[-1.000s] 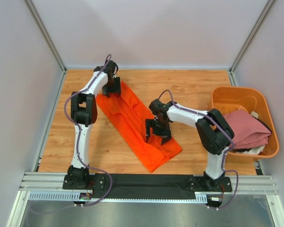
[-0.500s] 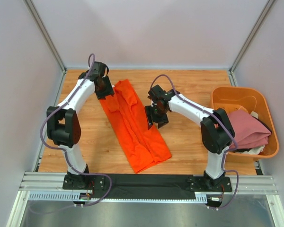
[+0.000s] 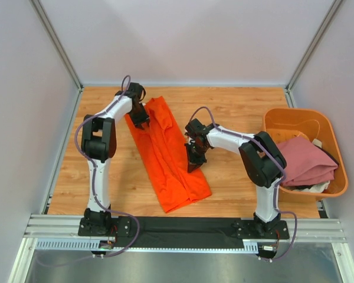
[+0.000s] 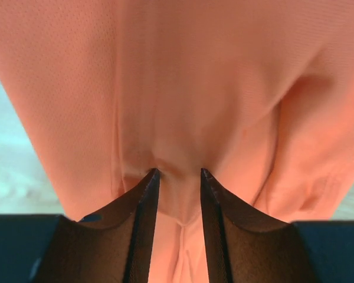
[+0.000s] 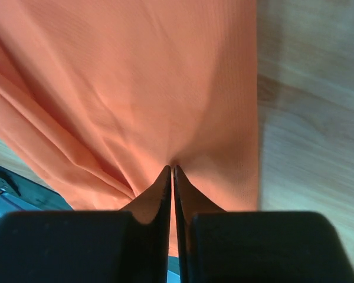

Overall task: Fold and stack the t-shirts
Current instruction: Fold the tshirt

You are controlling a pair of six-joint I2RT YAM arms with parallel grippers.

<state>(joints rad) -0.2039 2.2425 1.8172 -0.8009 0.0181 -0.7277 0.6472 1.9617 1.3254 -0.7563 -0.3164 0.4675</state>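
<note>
The right gripper (image 5: 172,168) is clamped on the orange t-shirt (image 3: 165,159) at its right edge. The left gripper (image 4: 178,172) straddles its far-left cloth, jaws apart.

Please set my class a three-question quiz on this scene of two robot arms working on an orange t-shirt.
1. True or false: the right hand is shut on the orange t-shirt.
2. Where does the pink t-shirt lie? A: in the orange tub. B: flat on the table between the arms. C: in the left hand.
3. Fill the gap: on the left hand, the fingers stand ____, with orange cloth between them.

Key: 1 true; 2 A; 3 apart.
</note>
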